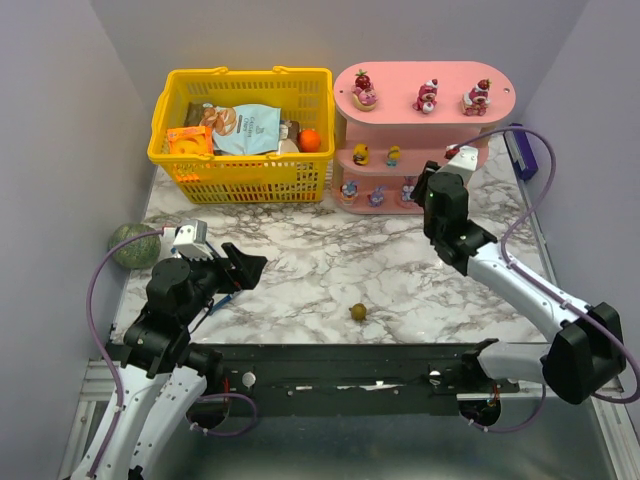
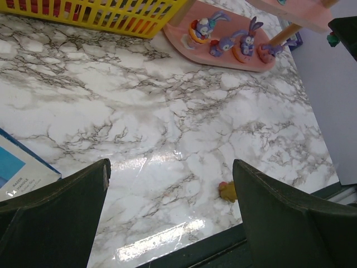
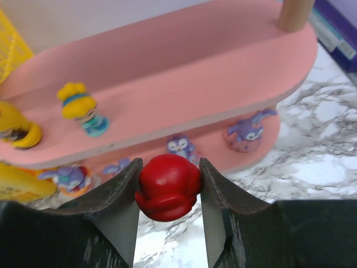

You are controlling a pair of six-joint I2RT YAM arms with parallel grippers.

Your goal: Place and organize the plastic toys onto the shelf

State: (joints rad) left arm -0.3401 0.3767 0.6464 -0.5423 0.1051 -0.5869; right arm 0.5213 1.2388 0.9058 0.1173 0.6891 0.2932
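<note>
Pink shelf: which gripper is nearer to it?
Right. The right gripper, clamping a red toy, is just before the shelf; the left gripper hangs open over the table, near-left side.

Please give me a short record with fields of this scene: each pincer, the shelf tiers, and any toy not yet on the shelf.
Left pincer: open, empty, above the table
Right pincer: shut on a red toy, in front of the shelf
Top tier: three strawberry-topped toys
Middle tier: two yellow toys
Bottom tier: purple toys
Loose: one olive toy on the table
</note>
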